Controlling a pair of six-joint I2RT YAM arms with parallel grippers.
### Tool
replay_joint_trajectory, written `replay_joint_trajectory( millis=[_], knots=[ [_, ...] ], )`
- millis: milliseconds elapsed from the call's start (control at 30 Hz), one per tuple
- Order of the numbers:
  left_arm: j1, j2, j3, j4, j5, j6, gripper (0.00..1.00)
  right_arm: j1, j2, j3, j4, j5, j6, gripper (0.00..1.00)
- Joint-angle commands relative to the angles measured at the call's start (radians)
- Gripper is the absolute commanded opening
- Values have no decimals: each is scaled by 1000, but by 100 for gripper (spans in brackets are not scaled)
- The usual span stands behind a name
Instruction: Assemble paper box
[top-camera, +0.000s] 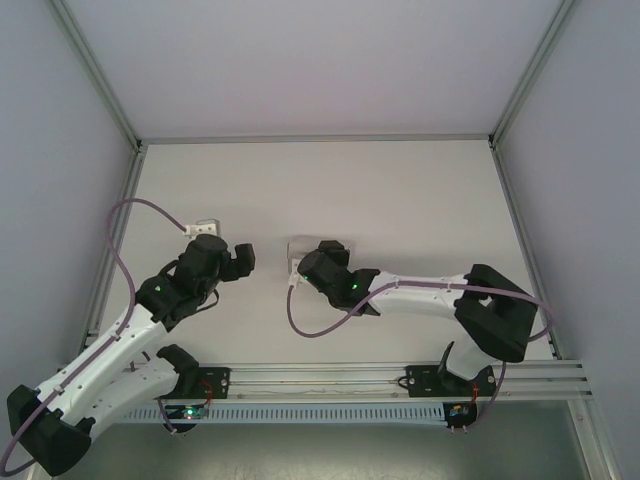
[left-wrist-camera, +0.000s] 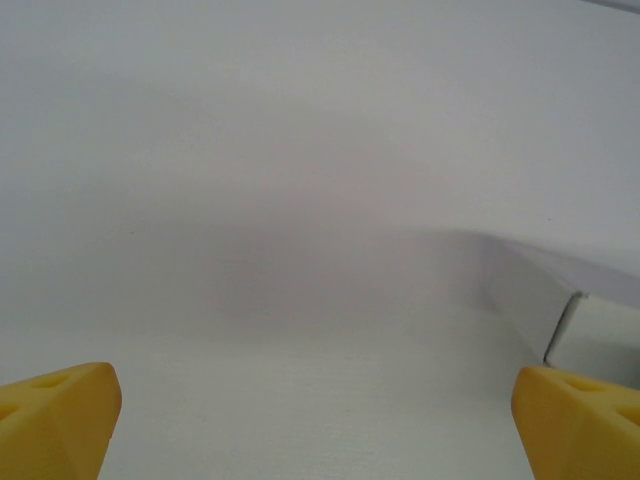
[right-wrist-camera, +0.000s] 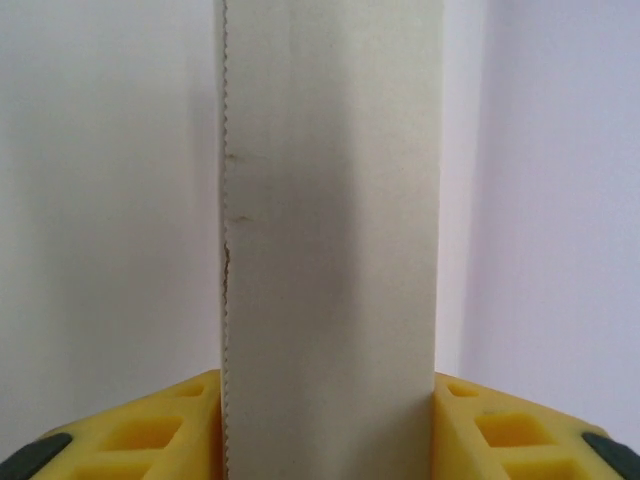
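White table (top-camera: 400, 200) and grey walls (top-camera: 60, 150) are all around, and two black and white arms reach in from the bottom of the top view. A bit left of the middle of that view is the paper box (top-camera: 297, 246), a small white thing. It is right at the tip of the right arm (top-camera: 420, 290), so the right jaws are the near ones. The left arm (top-camera: 150, 300) stops to the left of the box, with a bare strip of table in between.

From the right wrist, the box runs straight up the middle of the picture, from the bottom edge to the top. Its long side points away from the jaws. One yellow finger (right-wrist-camera: 150, 430) touches its left side and the other touches its right side, so the right jaws are pinching the box. A bumpy cut edge goes up its left side.

From the left wrist, the left jaws are spread wide, with a yellow finger (left-wrist-camera: 60, 410) in each bottom corner and just table between them. The box peeks in at the right edge, off to the side of the gap and farther back. I think the left jaws would have to go right to reach it.
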Motion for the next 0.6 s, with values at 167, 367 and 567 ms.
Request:
replay_joint_trajectory(
  millis=[167,367,567],
  knots=[
    [11,-25,-19,-34,-44,7,100,12,99,-98,357,93,-156,38],
    [12,-21,-22,-32,-48,4,100,34,143,-119,348,94,-98,47],
    [12,-18,-22,-32,-53,2,100,74,80,-129,200,10,67,76]
  ],
)
